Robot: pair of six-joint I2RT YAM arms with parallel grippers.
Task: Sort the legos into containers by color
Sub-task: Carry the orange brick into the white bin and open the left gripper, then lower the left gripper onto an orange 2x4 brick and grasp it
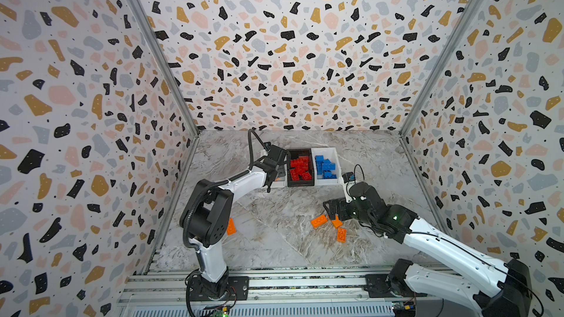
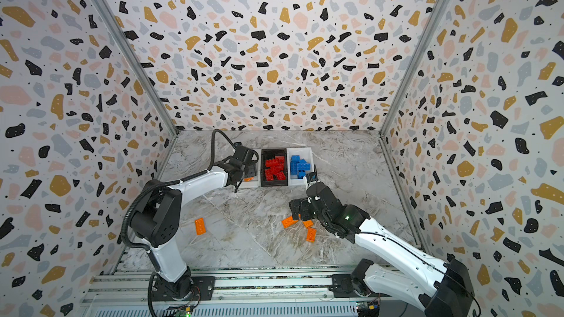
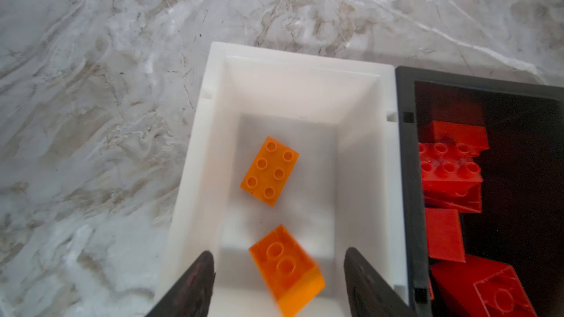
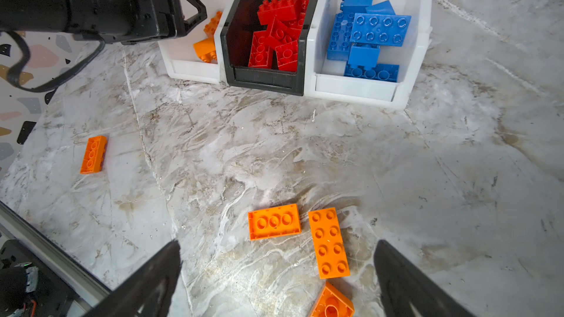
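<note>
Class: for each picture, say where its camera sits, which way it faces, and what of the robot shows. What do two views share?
Both top views: overhead, looking down on the table; left arm, right arm.
Left wrist: on the left arm, looking into a white bin; open left gripper.
Right wrist: on the right arm, facing the black bin over orange bricks; open right gripper.
Shared: both wrist views show the red bricks.

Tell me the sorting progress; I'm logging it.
Done: red legos in black bin, blue legos in white bin. In hand: left gripper, jaws open above the other white bin, two orange bricks inside. Left: four orange bricks on the table, three by the open right gripper.
</note>
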